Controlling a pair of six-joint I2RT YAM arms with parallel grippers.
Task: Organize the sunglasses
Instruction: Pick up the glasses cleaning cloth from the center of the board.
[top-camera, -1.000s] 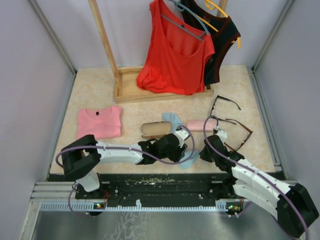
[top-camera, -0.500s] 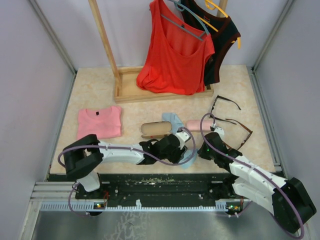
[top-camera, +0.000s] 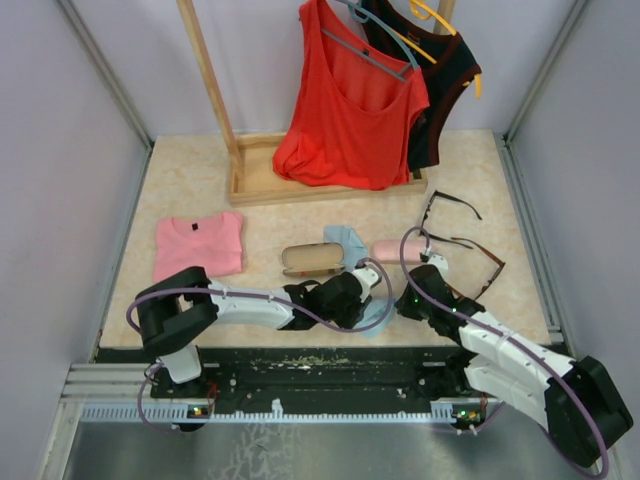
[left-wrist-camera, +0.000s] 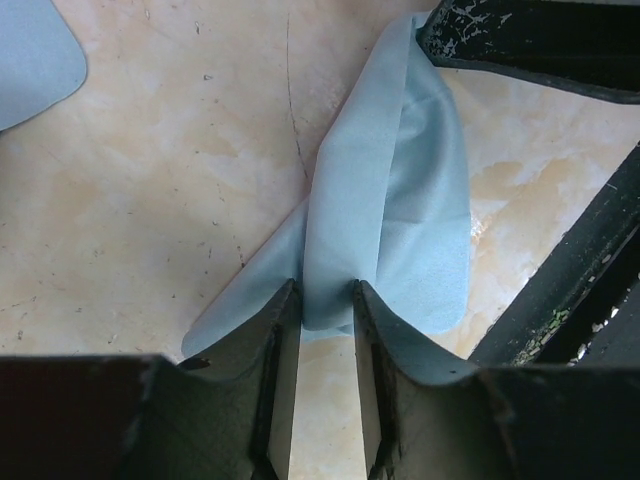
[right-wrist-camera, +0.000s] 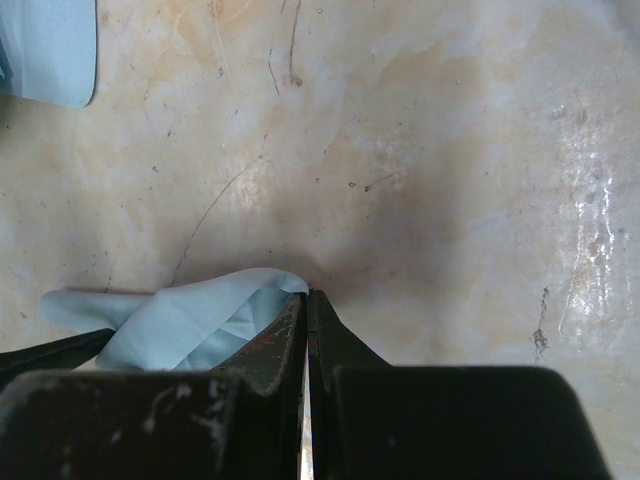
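Left gripper (left-wrist-camera: 325, 300) sits on the near side of the oblong pink case (top-camera: 395, 250), its jaws narrowly apart around a raised fold of thin light blue cloth (left-wrist-camera: 400, 200) that meets both fingers; whether it is truly pinched I cannot tell. Right gripper (right-wrist-camera: 308, 298), also just in front of the pink case, is closed tight, tips at the cloth's edge on the beige marbled table (right-wrist-camera: 450, 150). Thick black-framed sunglasses (top-camera: 450, 205) lie beyond the pink case toward the right arm's side, arms unfolded. Slim reddish-brown sunglasses (top-camera: 478, 262) lie just beside the pink case on that same side.
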